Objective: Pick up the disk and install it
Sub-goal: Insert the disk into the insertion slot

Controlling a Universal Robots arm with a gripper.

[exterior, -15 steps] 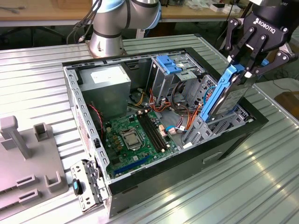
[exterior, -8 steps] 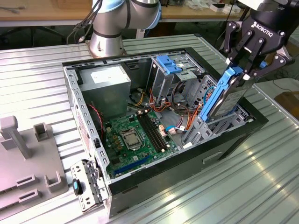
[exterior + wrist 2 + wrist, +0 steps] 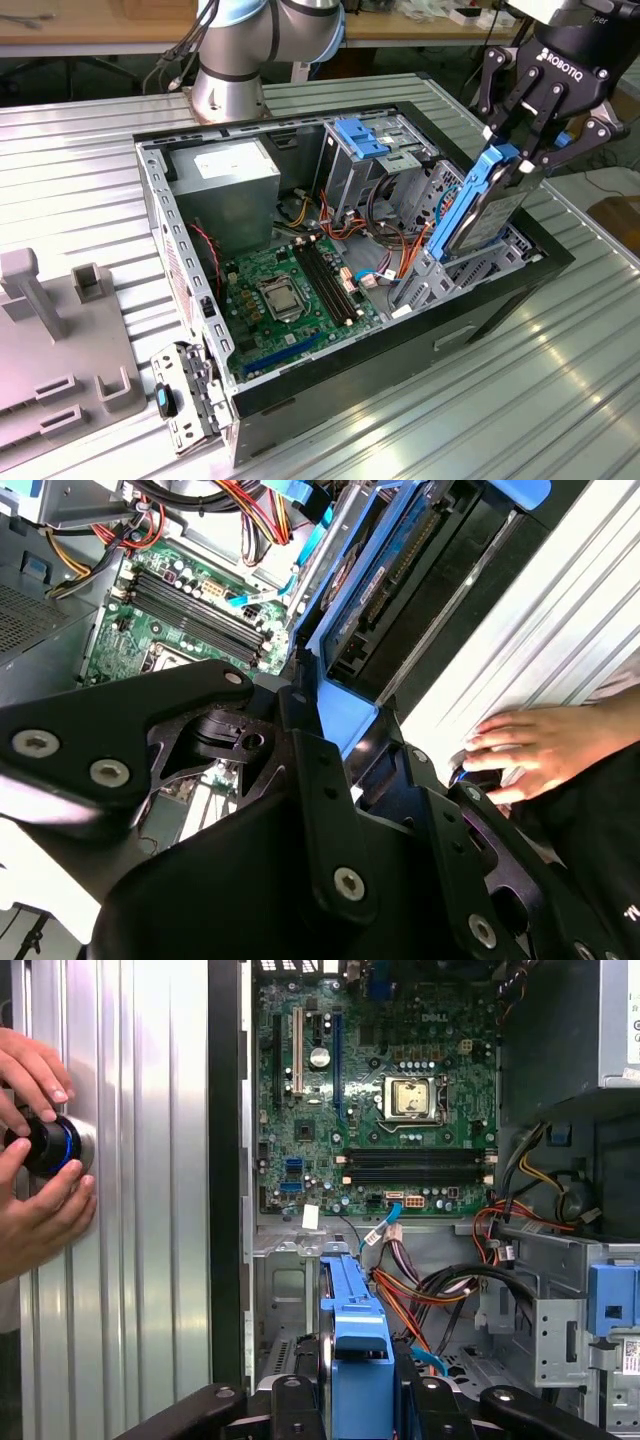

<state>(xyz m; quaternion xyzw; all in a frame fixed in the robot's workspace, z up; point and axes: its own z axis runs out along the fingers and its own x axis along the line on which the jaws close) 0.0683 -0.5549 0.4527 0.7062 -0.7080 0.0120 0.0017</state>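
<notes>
The disk (image 3: 478, 212), a dark-grey drive in a bright blue carrier, stands tilted at the exterior view's right end of the open computer case (image 3: 330, 372). Its lower end sits in the metal drive bay (image 3: 455, 272) and its upper end leans outward. My gripper (image 3: 515, 160) is shut on the carrier's upper end, black fingers on both sides. In the first wrist view the blue carrier (image 3: 355, 1345) runs between my fingers (image 3: 298, 1408) above the bay. The second wrist view has the disk (image 3: 390, 590) beyond the black linkages of my gripper (image 3: 340, 730).
Inside the case lie the green motherboard (image 3: 290, 290), a grey power supply (image 3: 225, 180), bundled cables (image 3: 385, 225) and a lighter-blue latch plate (image 3: 360, 135). A person's hands (image 3: 40, 1195) hold a black-and-blue knob (image 3: 50, 1145) on the ribbed metal table (image 3: 140, 1210). Grey fixtures (image 3: 60, 330) stand at the exterior view's left.
</notes>
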